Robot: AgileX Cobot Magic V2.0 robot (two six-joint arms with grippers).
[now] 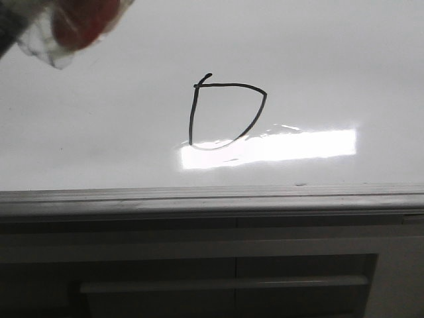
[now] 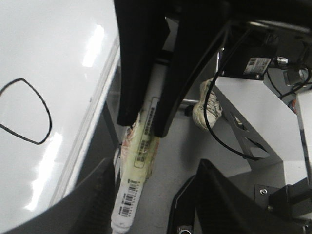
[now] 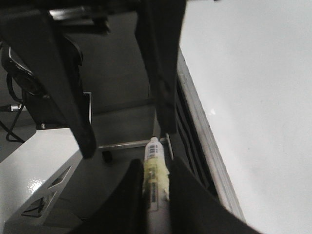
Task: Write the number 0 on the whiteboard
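We logged the number 0 (image 1: 225, 112) closed, D-shaped, on the whiteboard (image 1: 344, 73); writing judged complete. Left tool (image 2: 146, 129) was empty and right tool (image 3: 156, 195) gripped a marker, clear of board.

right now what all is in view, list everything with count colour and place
number 0: one, thin black D-shaped outline, drawn mid-board, its lower curve meeting the bright glare
whiteboard: one, glossy white, fills the upper front view, grey rail along its near edge
cabinet front: one, dark, panelled with a pale bar handle, below the rail
blurred object: one, red with clear wrapping, top left corner of front view, too blurred to name
marker: one, pale barrel with yellowish tape, in the right gripper
shoe: one, whitish, on the floor
left gripper: black, open and empty, off the board
right gripper: black, shut on the marker
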